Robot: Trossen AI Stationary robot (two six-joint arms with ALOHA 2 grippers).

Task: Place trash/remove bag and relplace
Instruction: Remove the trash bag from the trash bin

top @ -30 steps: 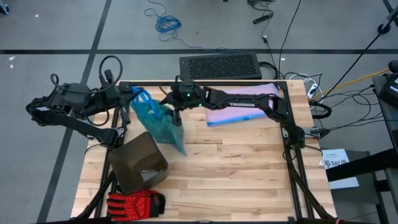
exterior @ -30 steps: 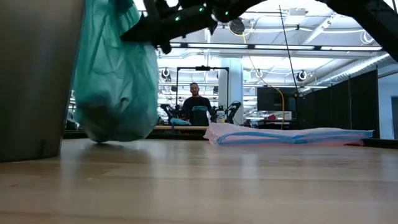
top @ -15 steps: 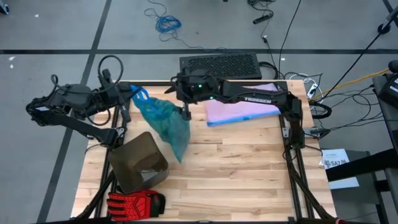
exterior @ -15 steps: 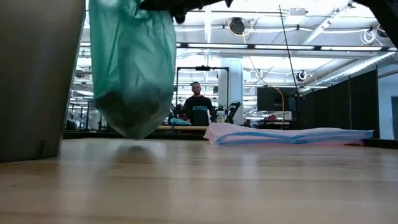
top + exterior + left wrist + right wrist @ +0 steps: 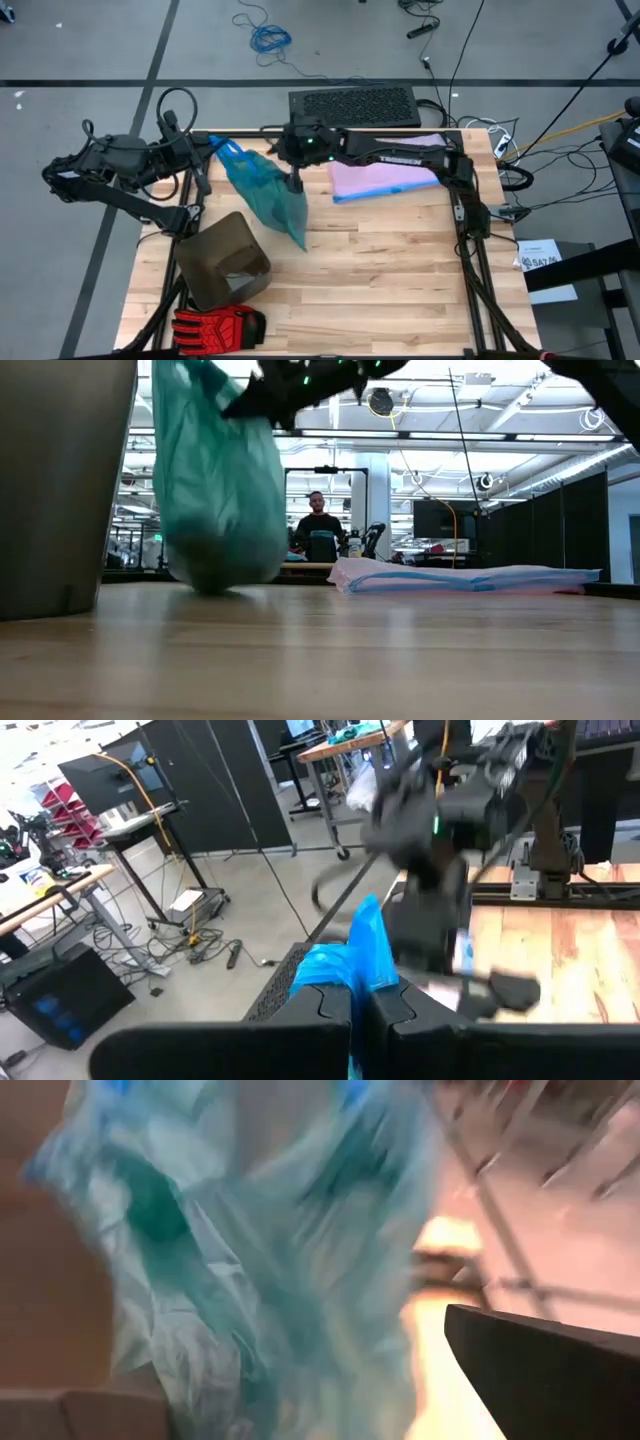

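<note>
The teal-green bag (image 5: 265,190) hangs slantwise over the table's far left part. Its rounded bottom (image 5: 215,575) reaches the table top in the low view. A darker bulk shows through the bottom; no loose trash is in view. My left gripper (image 5: 207,152) is at the far left edge, shut on the bag's blue drawstring. My right gripper (image 5: 295,180) hovers close against the bag's right side, open. In its wrist view, one finger (image 5: 540,1370) shows on each side of the plastic (image 5: 220,1260). My left gripper pinches the blue drawstring loop (image 5: 355,955) at the bag's top between its two fingers, coming level from the table's left. The bag hangs below and away from it, drawn taut, bottom toward the table. My right gripper is right beside the bag's upper side; I cannot tell whether it touches.
An olive-brown bin (image 5: 225,260) stands upright on the near left, looming at the low view's left (image 5: 60,480). A red-and-black glove (image 5: 215,325) lies at the near left corner. Flat lilac bags (image 5: 385,175) lie at the far right. The table's near right part is bare wood (image 5: 400,270).
My right gripper has moved toward the far edge and risen a little beside the bag's upper part. The bag has swung toward the table's right: its bottom lifted off the wood, then came back down farther right. Its top stayed in my left gripper.
</note>
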